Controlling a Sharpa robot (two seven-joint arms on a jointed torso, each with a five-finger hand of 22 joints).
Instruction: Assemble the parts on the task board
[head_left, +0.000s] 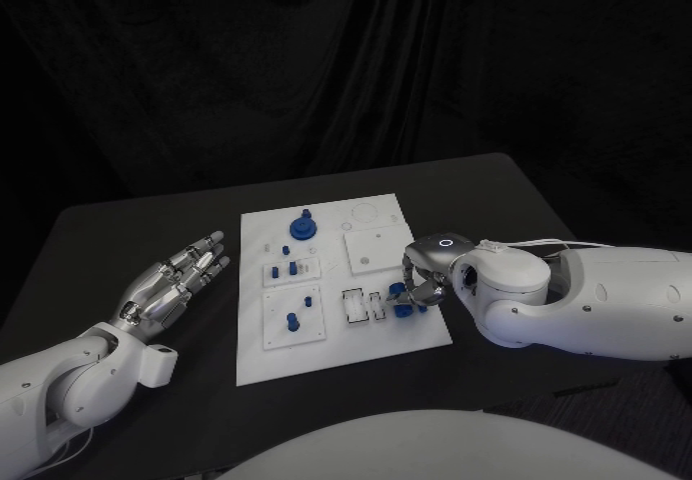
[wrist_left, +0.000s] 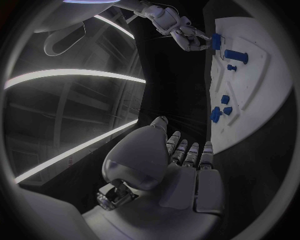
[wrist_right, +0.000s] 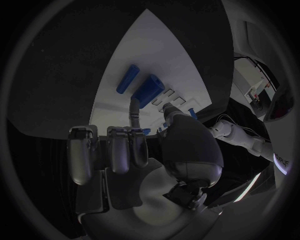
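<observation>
The white task board (head_left: 343, 330) lies in the middle of the black table (head_left: 130, 215), with small blue parts on it: a round knob-like part (head_left: 302, 227) near the far edge, short pegs (head_left: 287, 268) standing in a raised plate below it, and two more pegs (head_left: 299, 318) in a second plate nearer the robot. Near the board's right edge, beside a row of rectangular slots (head_left: 353, 304), lie a few blue blocks (head_left: 405, 301).

The right hand (head_left: 421, 290) reaches over these blocks from the right. In the right wrist view one finger (wrist_right: 134, 111) stretches toward a blue block (wrist_right: 148, 91), with a second, narrower blue bar (wrist_right: 128, 79) just beside it; the other fingers are curled back toward the palm. Whether the hand actually has hold of a block cannot be told from these pictures: it is at the pieces, but no clear pinch shows.

The left hand (head_left: 176, 282) is held above the table to the left of the board, fingers extended and apart, holding nothing.

The risk lies at the blocks. A single fingertip pushing on a loose block would probably slide or spin it across the smooth board instead of lifting it, and could knock the neighbouring bar out of line or off the right edge. A block carried crooked to a slot would likely jam on the rim. With the left hand off the board, a firm push might also shift the whole board.
</observation>
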